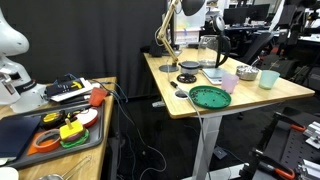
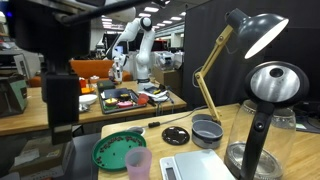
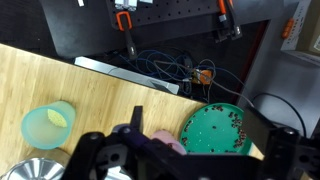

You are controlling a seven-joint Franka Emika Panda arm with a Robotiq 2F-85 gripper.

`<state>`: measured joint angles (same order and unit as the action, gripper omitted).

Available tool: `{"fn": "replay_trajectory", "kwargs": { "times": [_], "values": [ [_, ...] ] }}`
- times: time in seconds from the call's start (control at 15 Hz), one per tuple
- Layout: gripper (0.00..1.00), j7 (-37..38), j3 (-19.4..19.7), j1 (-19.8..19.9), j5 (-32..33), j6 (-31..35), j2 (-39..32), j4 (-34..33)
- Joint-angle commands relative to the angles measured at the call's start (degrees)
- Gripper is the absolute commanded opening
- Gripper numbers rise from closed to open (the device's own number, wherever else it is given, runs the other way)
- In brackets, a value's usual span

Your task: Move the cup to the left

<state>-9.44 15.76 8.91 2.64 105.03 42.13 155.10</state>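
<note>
Where it rests, the cup (image 1: 229,82) stands upright, mouth up.

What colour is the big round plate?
The plate is green, clearest in the wrist view.

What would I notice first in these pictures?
Probably the big round green plate near the edge of the wooden table, with the little pink cup right beside it. A black lamp and a shiny kettle loom at the right in an exterior view.

Pale wooden table (image 1: 287,90) before black curtain (image 1: 90,35), wooden-armed desk lamp (image 2: 258,32), cluttered lab beyond.
</note>
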Motion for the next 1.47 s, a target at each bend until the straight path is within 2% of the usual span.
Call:
{"fn": "replay_trajectory", "kwargs": {
  "times": [0.0, 0.13, 0.47, 0.67, 0.73, 1.4],
  "values": [
    [1.00, -0.07, -0.58, 0.82, -1.24, 0.28, -0.51, -0.38],
    [1.00, 0.18, 0.41, 0.58, -3.88, 0.79, -0.85, -1.25],
    [1.00, 1.43, 4.36, 1.36, -15.57, 3.22, -1.16, -4.80],
    [1.00, 5.57, 4.25, 3.17, -19.31, 9.01, -2.53, -6.87],
    [1.00, 3.00, 4.17, 2.87, -17.58, 6.65, -0.90, -5.85],
    [1.00, 4.84, 4.12, 3.29, -18.61, 8.37, -1.86, -6.33]
  ]
}}
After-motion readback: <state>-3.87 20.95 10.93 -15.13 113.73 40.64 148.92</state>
